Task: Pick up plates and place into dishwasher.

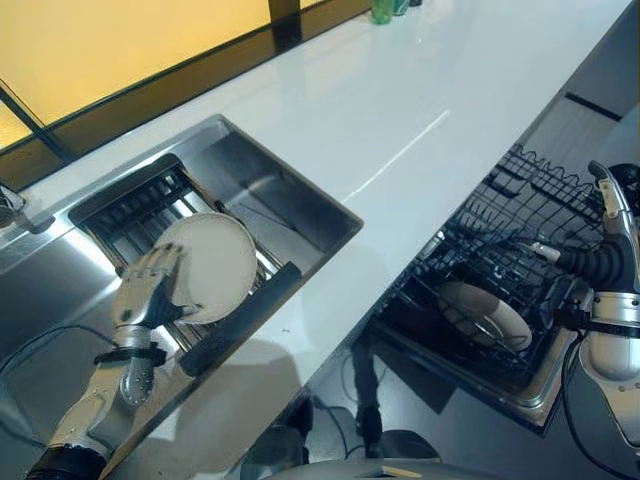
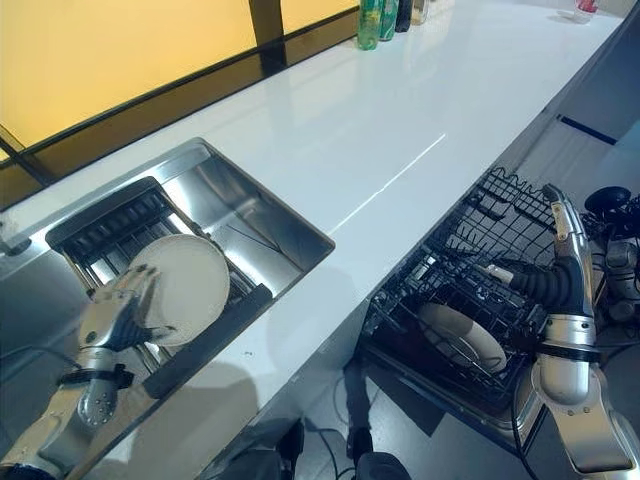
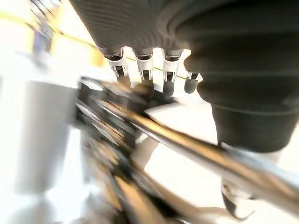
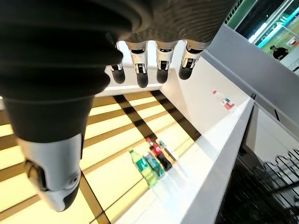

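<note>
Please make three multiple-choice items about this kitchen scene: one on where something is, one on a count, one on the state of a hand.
1. Where is the plate that the left hand touches?
A. On the rack in the sink
B. On the white counter
C. On the floor

2. How many plates lie in the dishwasher rack?
A. None
B. One
C. Three

3. What is the right hand doing?
A. Gripping a plate
B. Holding a bottle
C. Holding nothing, raised beside the dishwasher rack

Answers:
1. A: the plate leans on the dark rack inside the steel sink.
2. B: a single plate in the rack is visible among the wires.
3. C: its wrist view shows straight fingers with nothing between them.
</note>
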### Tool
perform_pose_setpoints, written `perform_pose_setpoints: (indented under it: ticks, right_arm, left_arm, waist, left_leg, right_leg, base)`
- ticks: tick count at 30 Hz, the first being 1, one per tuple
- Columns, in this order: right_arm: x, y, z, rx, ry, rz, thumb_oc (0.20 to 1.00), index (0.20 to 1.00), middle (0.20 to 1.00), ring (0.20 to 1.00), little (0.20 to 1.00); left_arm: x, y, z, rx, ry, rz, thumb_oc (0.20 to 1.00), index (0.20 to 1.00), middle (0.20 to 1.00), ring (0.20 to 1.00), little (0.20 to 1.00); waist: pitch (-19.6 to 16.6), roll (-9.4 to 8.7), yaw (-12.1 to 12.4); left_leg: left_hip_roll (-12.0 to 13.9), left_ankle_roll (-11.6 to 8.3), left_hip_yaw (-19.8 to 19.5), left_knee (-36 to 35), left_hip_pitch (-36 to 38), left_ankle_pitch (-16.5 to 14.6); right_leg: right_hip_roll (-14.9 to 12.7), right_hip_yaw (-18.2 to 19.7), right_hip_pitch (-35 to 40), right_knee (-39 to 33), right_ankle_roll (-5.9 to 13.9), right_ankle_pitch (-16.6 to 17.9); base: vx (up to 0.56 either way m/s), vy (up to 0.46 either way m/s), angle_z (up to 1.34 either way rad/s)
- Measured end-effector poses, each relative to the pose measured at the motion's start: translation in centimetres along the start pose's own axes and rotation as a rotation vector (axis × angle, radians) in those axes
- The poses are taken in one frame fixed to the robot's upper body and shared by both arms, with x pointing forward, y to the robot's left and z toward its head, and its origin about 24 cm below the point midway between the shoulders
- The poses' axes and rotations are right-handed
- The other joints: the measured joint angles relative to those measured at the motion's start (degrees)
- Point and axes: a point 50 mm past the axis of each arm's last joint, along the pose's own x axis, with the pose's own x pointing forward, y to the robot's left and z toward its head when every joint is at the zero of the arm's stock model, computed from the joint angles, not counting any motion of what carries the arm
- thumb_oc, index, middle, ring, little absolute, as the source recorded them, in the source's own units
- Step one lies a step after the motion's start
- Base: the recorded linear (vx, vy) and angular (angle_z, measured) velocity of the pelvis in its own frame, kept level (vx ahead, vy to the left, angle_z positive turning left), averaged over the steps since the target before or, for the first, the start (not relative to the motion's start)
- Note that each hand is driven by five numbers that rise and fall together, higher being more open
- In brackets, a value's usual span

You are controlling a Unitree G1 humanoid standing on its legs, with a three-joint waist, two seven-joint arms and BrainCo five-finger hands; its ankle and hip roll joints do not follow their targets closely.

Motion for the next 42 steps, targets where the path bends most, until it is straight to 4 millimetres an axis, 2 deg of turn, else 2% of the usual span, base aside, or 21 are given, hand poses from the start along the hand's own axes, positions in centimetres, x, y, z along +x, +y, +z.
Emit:
perform_pose_setpoints:
  ticks: [2, 7, 11, 19, 22, 26, 32, 35, 39, 42]
  right_arm:
    - [0.0, 0.0, 0.0, -0.002, -0.001, 0.012, 1.000, 1.000, 1.000, 1.000, 1.000]
    - [0.2, 0.2, -0.1, -0.004, 0.001, 0.046, 1.000, 1.000, 1.000, 1.000, 1.000]
    - [0.1, 0.2, -0.2, -0.008, 0.005, 0.066, 1.000, 1.000, 1.000, 1.000, 1.000]
    - [0.2, -0.9, -0.5, -0.036, 0.013, 0.056, 1.000, 1.000, 1.000, 1.000, 1.000]
    - [0.0, -1.1, -0.7, -0.046, 0.023, 0.062, 1.000, 1.000, 1.000, 1.000, 1.000]
    - [-0.7, -1.2, -0.8, -0.053, 0.041, 0.090, 1.000, 1.000, 1.000, 1.000, 1.000]
    - [-0.3, -2.2, -0.9, -0.037, 0.053, 0.080, 1.000, 1.000, 1.000, 1.000, 1.000]
    - [0.1, -2.6, -0.8, -0.036, 0.045, 0.086, 1.000, 1.000, 1.000, 1.000, 1.000]
    - [0.1, -2.7, -0.9, -0.037, 0.057, 0.090, 1.000, 1.000, 1.000, 1.000, 1.000]
    - [0.1, -2.9, -1.0, -0.040, 0.068, 0.096, 1.000, 1.000, 1.000, 1.000, 1.000]
  left_arm:
    - [0.3, 0.5, -1.0, 0.033, 0.048, 0.044, 1.000, 1.000, 1.000, 1.000, 1.000]
    - [-0.5, -0.7, -2.0, 0.090, 0.093, 0.037, 1.000, 1.000, 1.000, 1.000, 1.000]
    - [-1.3, -1.0, -2.4, 0.107, 0.128, 0.060, 1.000, 1.000, 1.000, 1.000, 1.000]
    - [-1.4, -0.8, -2.3, 0.068, 0.130, 0.084, 1.000, 1.000, 1.000, 1.000, 1.000]
    - [-0.5, -0.1, -1.2, -0.071, 0.081, 0.004, 1.000, 1.000, 1.000, 1.000, 1.000]
    - [-0.4, 1.6, 2.7, -0.151, -0.204, -0.239, 1.000, 1.000, 1.000, 1.000, 1.000]
    - [0.8, 4.8, 3.5, -0.057, -0.366, -0.438, 1.000, 1.000, 1.000, 1.000, 1.000]
    - [1.2, 6.3, 4.6, -0.077, -0.424, -0.476, 1.000, 1.000, 1.000, 1.000, 1.000]
    - [1.1, 7.1, 5.6, -0.093, -0.475, -0.519, 1.000, 1.000, 1.000, 1.000, 1.000]
    - [1.0, 7.0, 5.5, -0.069, -0.481, -0.576, 1.000, 1.000, 1.000, 1.000, 1.000]
  waist:
    - [-1.3, 0.25, 0.0]
    - [-3.1, 0.68, -0.6]
    - [-3.9, 0.53, -1.8]
    - [-4.3, 0.46, -1.7]
    - [-4.3, 0.43, -1.6]
    - [-4.3, 0.43, -1.5]
    - [-3.9, 1.13, -1.6]
    - [-3.5, 1.59, -1.5]
    - [-3.1, 2.25, -1.5]
    - [-2.6, 2.67, -1.5]
  left_leg:
    - [0.0, 0.03, -0.2, -0.8, 0.5, 0.4]
    - [0.1, -0.02, -0.2, -1.7, 2.2, 0.6]
    - [0.1, -0.05, -0.1, -2.3, 2.2, 0.8]
    - [0.1, 0.15, -0.1, -2.3, 2.2, 1.0]
    - [0.1, 0.15, -0.1, -2.3, 2.2, 1.0]
    - [0.1, 0.20, -0.3, -2.4, 2.2, 1.0]
    - [0.0, 0.10, -0.3, -2.3, 2.2, 0.9]
    - [0.0, 0.10, -0.3, -2.3, 2.2, 0.9]
    - [-0.1, 0.17, -0.9, -2.3, 2.1, 1.0]
    - [-0.1, 0.19, -1.0, -2.3, 2.0, 1.1]
  right_leg:
    - [0.0, -0.3, 0.4, 0.0, -0.04, -0.2]
    - [0.1, -0.2, 1.4, 0.0, 0.28, -0.6]
    - [0.0, 0.1, 1.3, 0.3, 0.30, -0.8]
    - [0.1, 0.1, 1.3, 0.4, 0.34, -0.8]
    - [0.1, -0.1, 1.4, 0.5, 0.34, -0.8]
    - [0.0, -0.3, 1.4, 0.6, 0.42, -0.9]
    - [-0.1, -0.3, 1.4, 0.7, 0.50, -1.0]
    - [-0.2, -0.4, 1.4, 0.7, 0.50, -1.0]
    - [-0.2, -0.9, 1.4, 0.7, 0.52, -1.2]
    - [-0.2, -1.2, 1.5, 0.7, 0.47, -1.3]
  base:
    - [0.05, 0.048, 0.06]
    - [0.05, 0.047, 0.00]
    - [0.00, -0.001, -0.02]
    - [0.00, -0.001, -0.01]
    - [-0.01, -0.002, 0.01]
    - [-0.04, 0.004, 0.03]
    - [-0.02, 0.013, 0.00]
    - [0.00, 0.000, 0.00]
    - [0.03, 0.012, 0.06]
    - [0.05, 0.007, 0.05]
